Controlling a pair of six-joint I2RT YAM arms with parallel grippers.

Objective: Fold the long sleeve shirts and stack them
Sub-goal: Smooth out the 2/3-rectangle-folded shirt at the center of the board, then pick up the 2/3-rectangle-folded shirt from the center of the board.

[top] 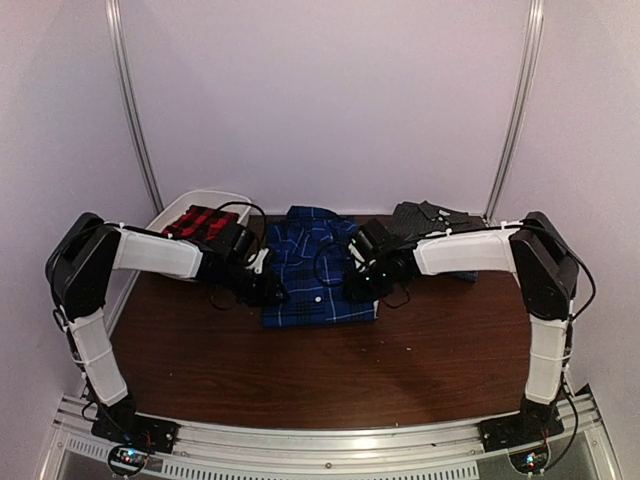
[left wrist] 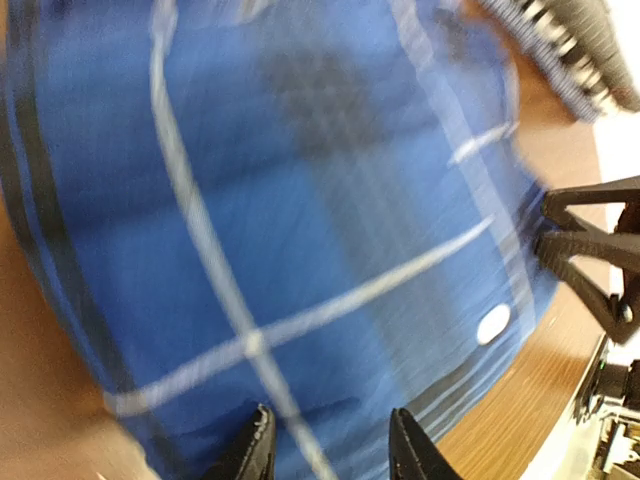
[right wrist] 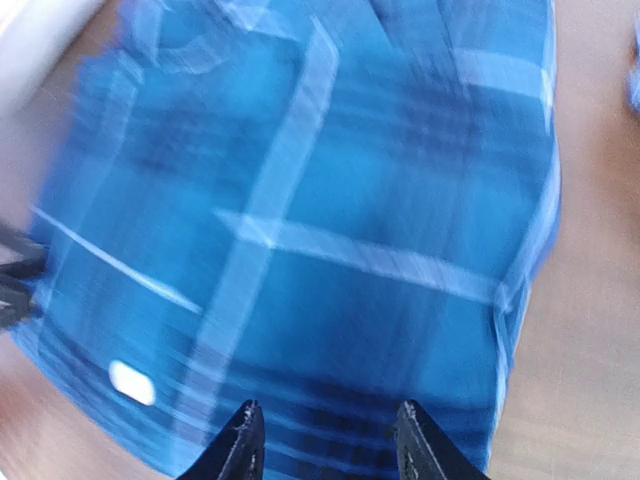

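Left fingers (left wrist: 255,447), right fingers (right wrist: 243,445) flanking blue plaid shirt (top: 315,275).

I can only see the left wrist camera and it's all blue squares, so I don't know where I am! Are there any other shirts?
Observer: Yes. A red-and-black plaid shirt lies at the white tub, far left on the table.
Operator: Is that all of them?
Observer: No. A dark charcoal shirt lies at the far right corner.
Operator: So where's my blue one?
Observer: The blue plaid shirt lies in a compact rectangle in the middle, collar away from the arms, with the left gripper at one side edge and the right gripper at the other.
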